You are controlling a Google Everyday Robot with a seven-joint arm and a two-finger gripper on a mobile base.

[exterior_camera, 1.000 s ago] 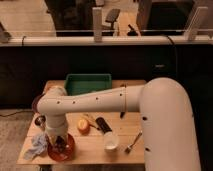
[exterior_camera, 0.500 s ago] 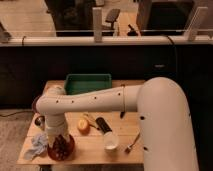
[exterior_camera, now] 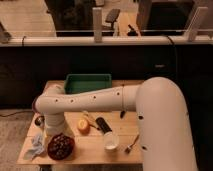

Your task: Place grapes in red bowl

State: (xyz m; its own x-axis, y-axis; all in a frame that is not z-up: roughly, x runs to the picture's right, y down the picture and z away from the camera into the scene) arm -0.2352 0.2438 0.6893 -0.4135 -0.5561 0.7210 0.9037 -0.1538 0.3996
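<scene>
The red bowl (exterior_camera: 61, 148) sits at the front left of the wooden table (exterior_camera: 90, 147). A dark purple-maroon bunch of grapes (exterior_camera: 60, 144) lies inside it. My white arm reaches in from the right, bends at the far left and comes down over the bowl. My gripper (exterior_camera: 59, 135) is at the end of it, right above the grapes and the bowl's back rim. The wrist hides most of it.
A green bin (exterior_camera: 88, 83) stands at the back of the table. An orange fruit (exterior_camera: 83, 125), a dark object (exterior_camera: 103, 125), a white cup (exterior_camera: 111, 141) and a fork (exterior_camera: 131, 145) lie right of the bowl. A grey cloth (exterior_camera: 35, 146) lies to its left.
</scene>
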